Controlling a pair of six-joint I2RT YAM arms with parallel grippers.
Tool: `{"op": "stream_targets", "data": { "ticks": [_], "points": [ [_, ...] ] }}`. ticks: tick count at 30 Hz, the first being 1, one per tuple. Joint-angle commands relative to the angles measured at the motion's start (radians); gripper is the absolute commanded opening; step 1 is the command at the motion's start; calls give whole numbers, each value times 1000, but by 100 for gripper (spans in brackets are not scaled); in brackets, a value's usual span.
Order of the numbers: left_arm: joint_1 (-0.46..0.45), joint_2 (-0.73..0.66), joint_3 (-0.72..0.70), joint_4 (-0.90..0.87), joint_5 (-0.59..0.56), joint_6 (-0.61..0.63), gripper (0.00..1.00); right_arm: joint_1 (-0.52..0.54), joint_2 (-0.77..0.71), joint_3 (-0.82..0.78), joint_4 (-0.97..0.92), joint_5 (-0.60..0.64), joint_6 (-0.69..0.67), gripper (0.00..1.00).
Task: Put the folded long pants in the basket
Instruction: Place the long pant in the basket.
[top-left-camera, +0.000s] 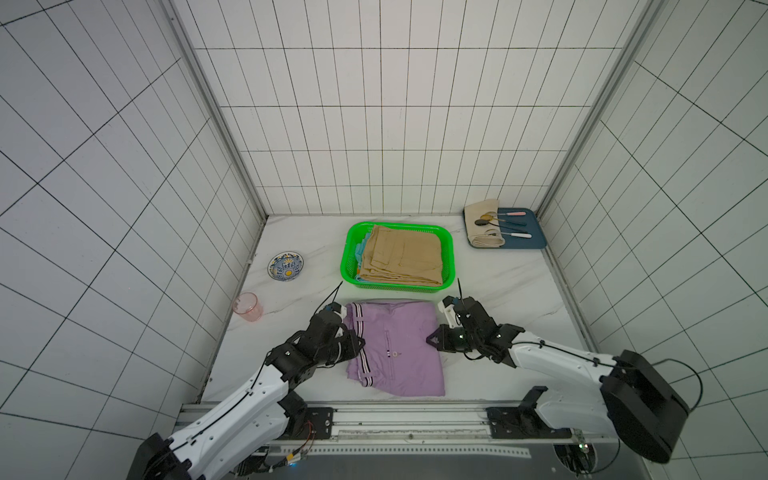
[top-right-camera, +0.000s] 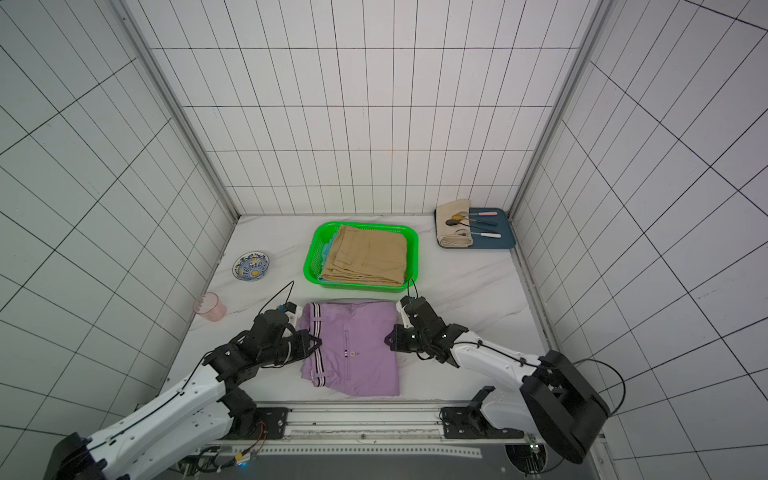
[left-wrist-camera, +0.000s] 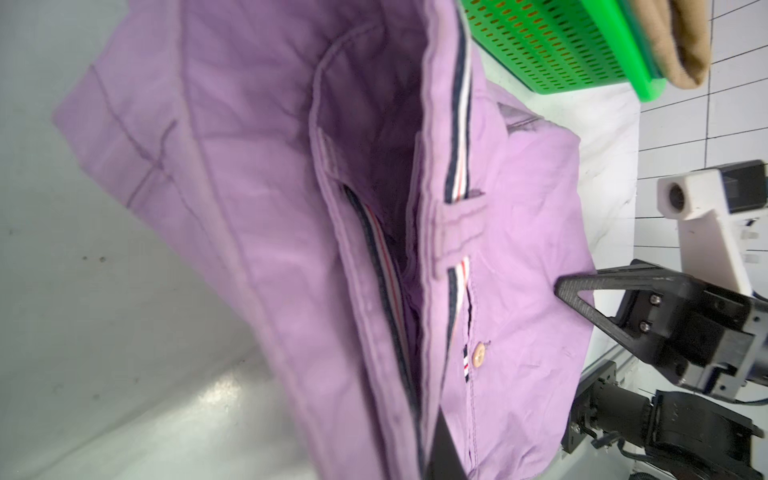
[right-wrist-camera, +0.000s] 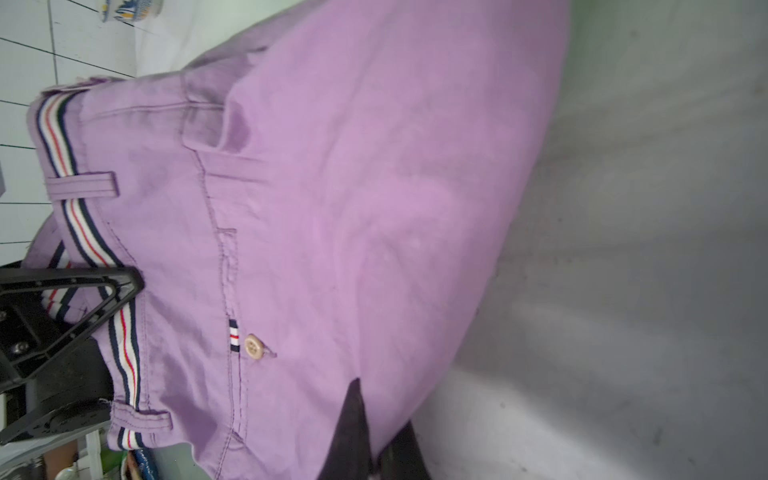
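Observation:
The lilac folded long pants (top-left-camera: 395, 349) (top-right-camera: 353, 349) lie on the white table in front of the green basket (top-left-camera: 347, 257) (top-right-camera: 310, 262). Khaki pants (top-left-camera: 403, 257) fill the basket, with a light blue edge (top-left-camera: 360, 249) showing under them. My left gripper (top-left-camera: 359, 343) (left-wrist-camera: 415, 457) is shut on the striped waistband side of the lilac pants (left-wrist-camera: 270, 208). My right gripper (top-left-camera: 430, 338) (right-wrist-camera: 374, 436) is shut on the opposite folded edge (right-wrist-camera: 374, 208); one dark finger (right-wrist-camera: 353, 415) lies on top of the fabric and the other beneath it.
A dark blue tray (top-left-camera: 525, 243) with a cream cloth roll and cutlery sits at the back right. A patterned bowl (top-left-camera: 285, 266) and a pink cup (top-left-camera: 248, 306) stand at the left. Tiled walls close three sides; a metal rail runs along the front.

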Motion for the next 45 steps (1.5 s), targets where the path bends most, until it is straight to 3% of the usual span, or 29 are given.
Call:
{"op": "stream_targets", "data": {
  "ticks": [1, 6, 11, 17, 22, 26, 31, 37, 45],
  "points": [
    [4, -61, 116, -63, 13, 36, 0, 27, -109, 123, -234, 93, -53, 0],
    [8, -83, 309, -161, 1, 66, 0, 27, -220, 322, -439, 160, -109, 0],
    [12, 68, 629, -330, -58, 148, 0, -6, -188, 565, -577, 152, -161, 0],
    [94, 353, 940, -368, 130, 255, 0, -70, -51, 814, -672, 185, -241, 0],
    [234, 564, 1041, -315, 289, 247, 0, -149, 78, 928, -665, 142, -316, 0],
    [324, 721, 1111, -269, 333, 236, 0, -217, 199, 983, -637, 124, -350, 0],
    [340, 872, 1182, -185, 352, 228, 0, -363, 361, 1000, -502, -38, -351, 0],
    [368, 1067, 1228, -124, 367, 228, 0, -499, 519, 1008, -402, -126, -355, 0],
    [415, 1306, 1360, -179, 366, 297, 0, -544, 691, 1018, -348, -215, -359, 0]
  ]
}}
